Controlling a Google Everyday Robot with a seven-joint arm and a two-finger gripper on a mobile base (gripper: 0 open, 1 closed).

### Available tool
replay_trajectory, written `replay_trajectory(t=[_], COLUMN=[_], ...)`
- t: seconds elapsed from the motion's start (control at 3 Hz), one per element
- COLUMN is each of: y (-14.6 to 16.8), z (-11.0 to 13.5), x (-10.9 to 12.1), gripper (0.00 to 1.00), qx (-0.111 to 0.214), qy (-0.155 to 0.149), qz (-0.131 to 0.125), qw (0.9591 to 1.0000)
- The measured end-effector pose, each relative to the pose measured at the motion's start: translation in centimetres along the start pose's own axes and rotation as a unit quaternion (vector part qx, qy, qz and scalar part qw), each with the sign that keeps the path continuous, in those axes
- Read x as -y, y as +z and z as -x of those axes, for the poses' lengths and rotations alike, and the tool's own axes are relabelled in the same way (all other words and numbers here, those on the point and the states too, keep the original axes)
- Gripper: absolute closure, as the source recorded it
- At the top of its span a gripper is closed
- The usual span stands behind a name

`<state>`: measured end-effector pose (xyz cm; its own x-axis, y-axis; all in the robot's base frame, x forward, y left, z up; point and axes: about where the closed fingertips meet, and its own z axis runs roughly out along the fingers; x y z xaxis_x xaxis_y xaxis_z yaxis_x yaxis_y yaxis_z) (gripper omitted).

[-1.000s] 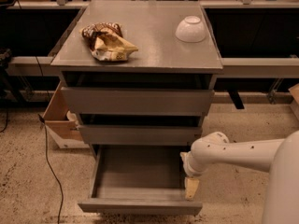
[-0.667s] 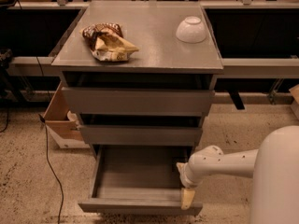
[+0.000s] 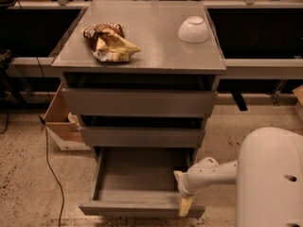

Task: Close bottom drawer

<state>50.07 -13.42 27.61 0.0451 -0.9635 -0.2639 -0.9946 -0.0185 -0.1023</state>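
At the foot of the cabinet (image 3: 156, 48), the bottom drawer (image 3: 137, 209) stands pulled fully out, no further in than a second ago. The gripper (image 3: 183, 193) has come down at the right end of the drawer's front, probably lining up a push. It is open, not gripping the front.

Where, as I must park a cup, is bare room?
Cabinet top: bare between snack bag and white bowl, and along its front edge. Bottom drawer: floor bare at left; the pincer crowds its right front corner.
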Motion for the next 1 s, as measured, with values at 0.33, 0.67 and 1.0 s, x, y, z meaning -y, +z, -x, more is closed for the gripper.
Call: replay_trajectory(t=[0.33, 0.67, 1.0], y=[2.8, 4.9, 6.7], z=[-1.0, -2.1, -2.1], x=[0.4, 0.6, 1.4], gripper=[0.0, 0.0, 0.0], qx=[-0.004, -0.006, -0.001], qy=[0.001, 0.011, 0.013], qz=[-0.003, -0.011, -0.021], qw=[1.0, 0.9999, 0.9997])
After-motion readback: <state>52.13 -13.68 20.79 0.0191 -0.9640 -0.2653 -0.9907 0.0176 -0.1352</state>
